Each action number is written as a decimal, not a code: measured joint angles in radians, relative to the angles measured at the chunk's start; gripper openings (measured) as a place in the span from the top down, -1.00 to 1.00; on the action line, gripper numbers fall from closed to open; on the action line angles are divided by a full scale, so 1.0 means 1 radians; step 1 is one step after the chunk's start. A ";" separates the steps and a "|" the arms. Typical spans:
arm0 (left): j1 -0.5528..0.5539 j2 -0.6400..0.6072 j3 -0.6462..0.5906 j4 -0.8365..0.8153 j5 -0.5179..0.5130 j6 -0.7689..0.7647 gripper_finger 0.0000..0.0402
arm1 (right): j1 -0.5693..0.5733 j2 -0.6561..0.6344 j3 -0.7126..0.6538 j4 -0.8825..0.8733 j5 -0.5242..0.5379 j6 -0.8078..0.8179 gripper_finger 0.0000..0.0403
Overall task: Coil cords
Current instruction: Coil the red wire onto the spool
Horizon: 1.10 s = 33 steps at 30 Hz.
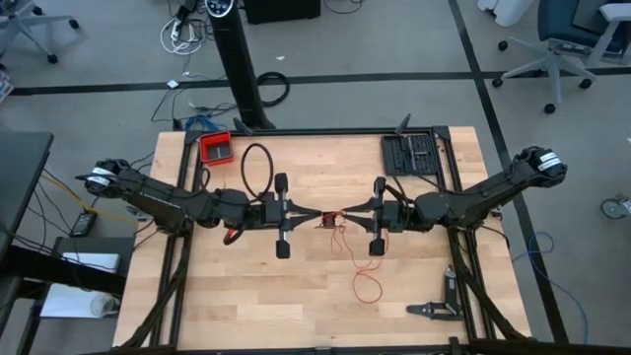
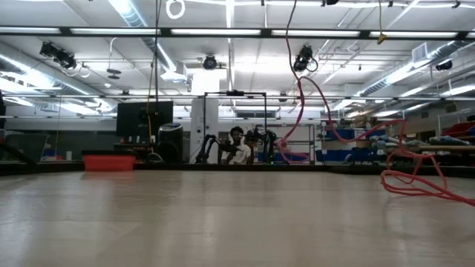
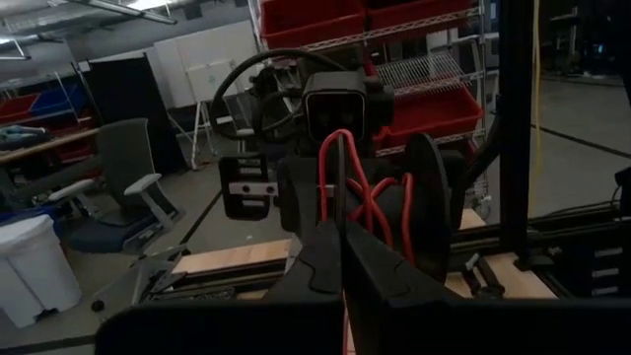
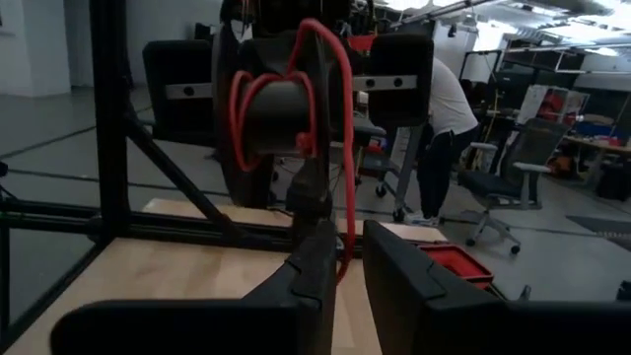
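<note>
Both arms meet at the table's centre, raised above the wood, grippers pointing at each other. The left gripper (image 1: 314, 216) has its fingers (image 3: 380, 271) pressed fully together, w/ the red cord (image 1: 340, 240) pinched in the seam between them; in the left wrist view the cord rises from the closed tips in several loops in front of the right gripper. The right gripper (image 1: 343, 214) stands narrow, a small gap between its two fingers (image 4: 306, 271), and in the right wrist view the cord (image 4: 347, 148) hangs down through this gap; if it really squeezes the cord or only has it between the fingers, I cannot tell. Between the two grippers the high view shows a small red tangle, and from there the thin cord falls to the table (image 1: 266, 306) and lies in loose loops at the near-right of centre. In the low view these loops (image 2: 415, 185) are at the right side and one strand climbs up out of frame. On the far-left corner sits a red tray (image 1: 216, 148), beside it a black cable loop (image 1: 257, 168); a black tool case (image 1: 409, 155) is far right, and a black clamp-like tool (image 1: 434, 308) near right. A person (image 4: 444, 128) stands in the room behind.
</note>
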 joint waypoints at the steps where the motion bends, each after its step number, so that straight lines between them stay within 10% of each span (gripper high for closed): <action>1: 0.000 0.000 0.000 -0.001 0.000 0.000 1.00 | 0.000 0.000 0.000 0.000 0.000 -0.001 0.77; 15: 0.000 0.000 0.000 0.025 -0.161 0.005 1.00 | 0.040 0.000 0.000 -0.082 0.050 0.021 0.99; 33: 0.000 0.131 -0.009 0.184 -0.086 0.004 1.00 | 0.015 0.019 0.000 -0.203 0.032 0.190 0.91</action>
